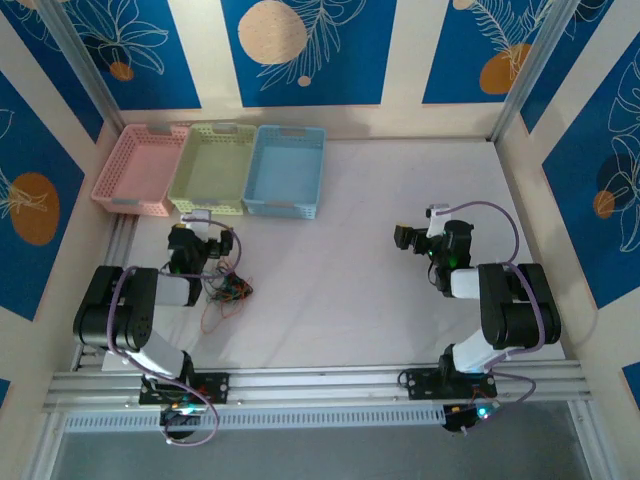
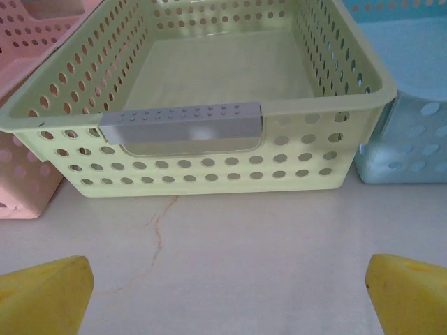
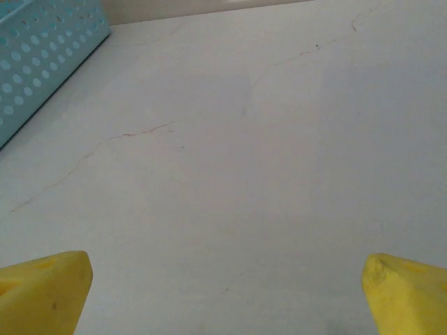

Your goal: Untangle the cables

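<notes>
The cables (image 1: 228, 290) lie in a small tangle of black, orange-red and dark strands on the white table, just right of the left arm's wrist. A thin orange loop trails toward the near edge. My left gripper (image 1: 197, 224) sits behind the tangle and faces the green basket (image 2: 209, 91). Its yellow fingertips (image 2: 43, 296) stand wide apart over bare table, so the left gripper (image 2: 230, 296) is open and holds nothing. My right gripper (image 1: 406, 238) is far to the right of the cables. The right gripper (image 3: 227, 293) is open too, with bare table between its fingertips (image 3: 408, 293).
Three baskets stand side by side at the back left: pink (image 1: 140, 170), green (image 1: 213, 168) and blue (image 1: 286, 170). The blue basket's corner (image 3: 42, 49) is to the right gripper's left. Walls close in the table (image 1: 380, 290) on three sides.
</notes>
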`<state>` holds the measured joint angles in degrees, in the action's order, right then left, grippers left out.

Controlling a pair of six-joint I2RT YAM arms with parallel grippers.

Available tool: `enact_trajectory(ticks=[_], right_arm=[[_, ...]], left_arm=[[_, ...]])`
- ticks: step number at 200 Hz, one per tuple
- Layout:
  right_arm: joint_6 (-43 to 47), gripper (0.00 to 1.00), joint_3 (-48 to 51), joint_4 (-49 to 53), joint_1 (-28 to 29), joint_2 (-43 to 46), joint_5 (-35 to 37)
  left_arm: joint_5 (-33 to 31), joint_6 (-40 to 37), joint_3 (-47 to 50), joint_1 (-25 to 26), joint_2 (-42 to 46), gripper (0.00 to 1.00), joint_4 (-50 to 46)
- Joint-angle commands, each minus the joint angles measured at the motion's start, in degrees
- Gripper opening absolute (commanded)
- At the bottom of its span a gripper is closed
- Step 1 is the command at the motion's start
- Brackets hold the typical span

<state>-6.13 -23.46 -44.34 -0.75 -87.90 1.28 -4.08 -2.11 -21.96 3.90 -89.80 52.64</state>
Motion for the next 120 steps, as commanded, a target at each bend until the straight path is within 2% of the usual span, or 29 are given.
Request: enact_trajectory(ticks=[1,120], right_arm=[[0.86,0.99,-0.83,-0.88,0.05,0.7,0.18],[0.95,0.99,-0.84,-0.93,0.14,0.68,0.24]], left_arm=[[1.18,-0.79,0.25,0.1,0.38,1.0,0.31],[1.26,-0.73,-0.01,0.03,0.33,1.0,-0.1]])
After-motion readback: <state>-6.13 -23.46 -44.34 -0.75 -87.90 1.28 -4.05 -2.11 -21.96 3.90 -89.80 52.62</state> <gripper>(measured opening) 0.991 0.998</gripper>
